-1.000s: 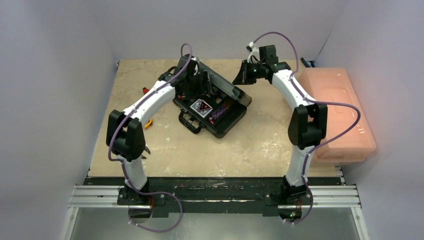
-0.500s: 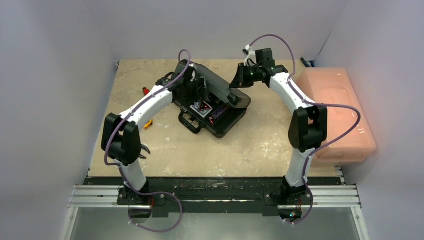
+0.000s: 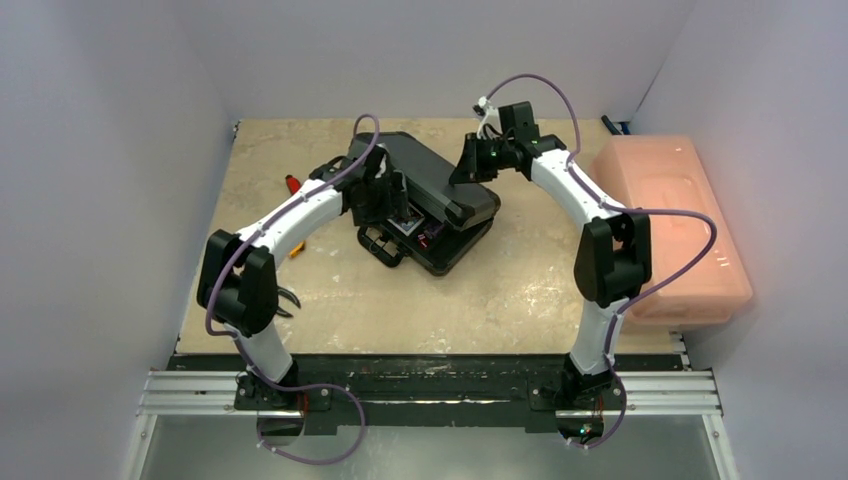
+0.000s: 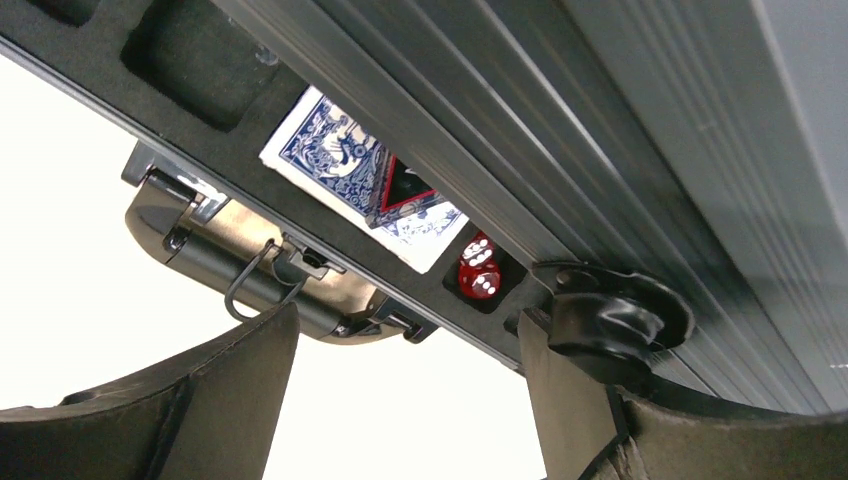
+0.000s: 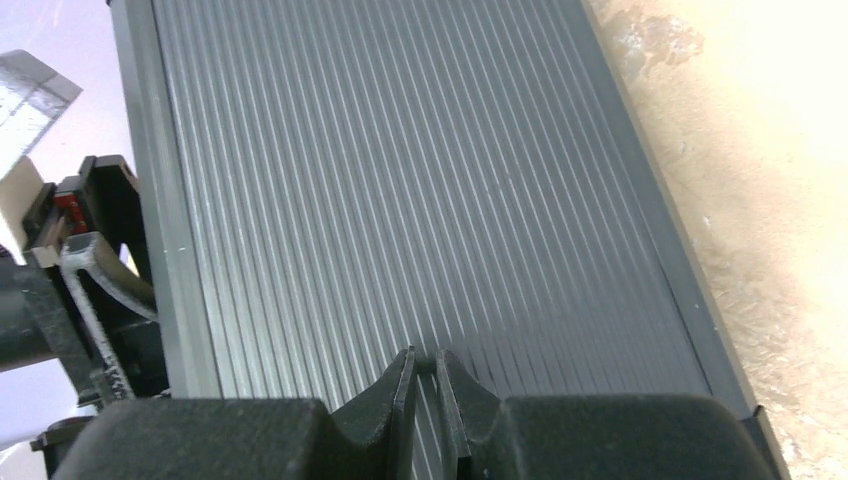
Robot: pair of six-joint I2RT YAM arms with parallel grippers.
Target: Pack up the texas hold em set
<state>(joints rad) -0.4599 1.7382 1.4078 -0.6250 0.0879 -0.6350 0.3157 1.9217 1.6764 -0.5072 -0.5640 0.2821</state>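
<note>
The black briefcase [image 3: 425, 175] lies at the table's far middle, its ribbed lid lowered most of the way over the foam-lined base [image 3: 447, 245]. My right gripper [image 3: 462, 172] is shut, and its tips rest on the lid's ribbed outside [image 5: 400, 190]. My left gripper [image 3: 395, 200] is open and empty at the case's front left, under the lid's edge. In the left wrist view a blue card deck [image 4: 340, 170], a red-black triangular button [image 4: 400, 195] and red dice [image 4: 478, 270] sit in the foam, with the handle [image 4: 250, 285] below. Chip stacks are hidden.
A large pink translucent bin [image 3: 680, 220] stands along the right edge. A red-handled tool [image 3: 291, 183] and a small yellow item [image 3: 297, 247] lie left of the case, near my left arm. White walls close in the table on three sides.
The lid has swung down from nearly upright to low over the base. My right gripper moved left and down with it. My left gripper drew back toward the case's front.
</note>
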